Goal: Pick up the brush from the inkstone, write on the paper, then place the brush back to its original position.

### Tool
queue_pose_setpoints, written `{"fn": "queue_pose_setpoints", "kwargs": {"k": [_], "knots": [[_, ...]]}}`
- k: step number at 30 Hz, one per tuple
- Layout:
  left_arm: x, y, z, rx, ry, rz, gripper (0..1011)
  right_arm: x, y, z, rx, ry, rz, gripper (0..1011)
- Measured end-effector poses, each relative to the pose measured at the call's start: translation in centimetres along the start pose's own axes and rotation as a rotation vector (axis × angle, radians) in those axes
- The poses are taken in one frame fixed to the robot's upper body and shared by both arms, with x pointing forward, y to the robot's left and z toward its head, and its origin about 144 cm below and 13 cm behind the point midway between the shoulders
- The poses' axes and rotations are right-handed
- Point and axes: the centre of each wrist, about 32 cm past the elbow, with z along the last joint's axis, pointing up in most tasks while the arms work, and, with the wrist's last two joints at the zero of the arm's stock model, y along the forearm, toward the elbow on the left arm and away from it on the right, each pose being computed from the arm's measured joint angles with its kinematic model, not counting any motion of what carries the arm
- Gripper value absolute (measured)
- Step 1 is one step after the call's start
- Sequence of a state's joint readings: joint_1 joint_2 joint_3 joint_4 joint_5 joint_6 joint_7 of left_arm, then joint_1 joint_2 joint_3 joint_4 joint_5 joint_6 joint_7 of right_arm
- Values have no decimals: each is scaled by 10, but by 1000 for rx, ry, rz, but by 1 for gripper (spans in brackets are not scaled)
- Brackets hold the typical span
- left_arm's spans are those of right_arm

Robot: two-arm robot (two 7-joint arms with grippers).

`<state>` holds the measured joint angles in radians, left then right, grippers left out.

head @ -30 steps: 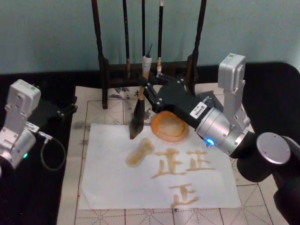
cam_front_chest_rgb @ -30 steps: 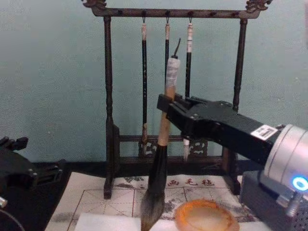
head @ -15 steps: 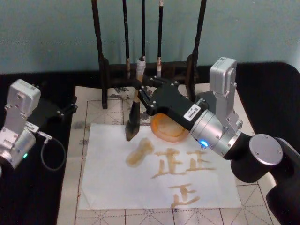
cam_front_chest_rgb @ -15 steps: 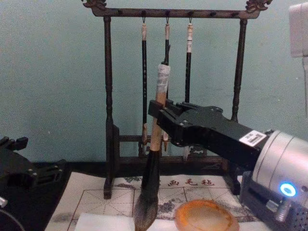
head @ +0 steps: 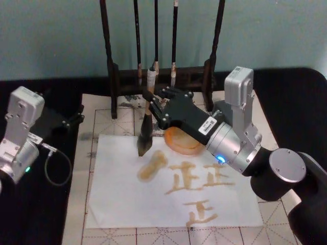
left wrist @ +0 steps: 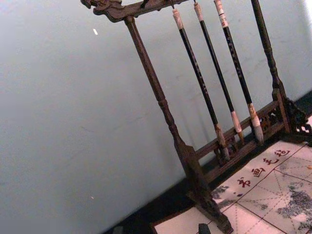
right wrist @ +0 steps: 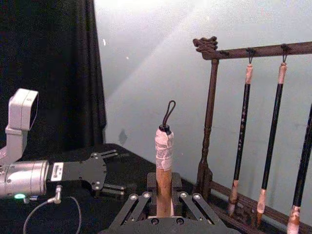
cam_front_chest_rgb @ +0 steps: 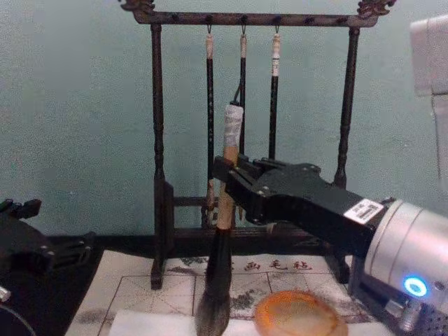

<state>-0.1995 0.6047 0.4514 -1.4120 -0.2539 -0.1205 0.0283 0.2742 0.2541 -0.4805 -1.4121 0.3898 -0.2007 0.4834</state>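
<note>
The right gripper [head: 149, 105] has been carrying the brush [head: 145, 133] leftward from the inkstone [head: 180, 142] over the last second. In the head view it is clamping the handle upright, bristles over the paper [head: 122, 199] at its far edge, while the left gripper [head: 70, 119] is idling beside the mat [head: 97, 109]. In the chest view the bristles are hanging left of the inkstone. In the right wrist view its fingers [right wrist: 140, 204] are pinching the handle, and the left gripper's are standing apart.
</note>
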Motion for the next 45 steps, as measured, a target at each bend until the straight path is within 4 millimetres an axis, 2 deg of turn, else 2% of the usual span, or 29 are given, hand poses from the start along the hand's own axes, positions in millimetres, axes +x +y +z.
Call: {"fn": "queue_pose_setpoints", "kwargs": {"k": [22,45], "knots": [[0,0,0,0,0,0,1001,-4,-13,1,-24,-5,22,200],[0,0,0,0,0,0,1001,-4,-46,14,-48,-6,32,200]]}}
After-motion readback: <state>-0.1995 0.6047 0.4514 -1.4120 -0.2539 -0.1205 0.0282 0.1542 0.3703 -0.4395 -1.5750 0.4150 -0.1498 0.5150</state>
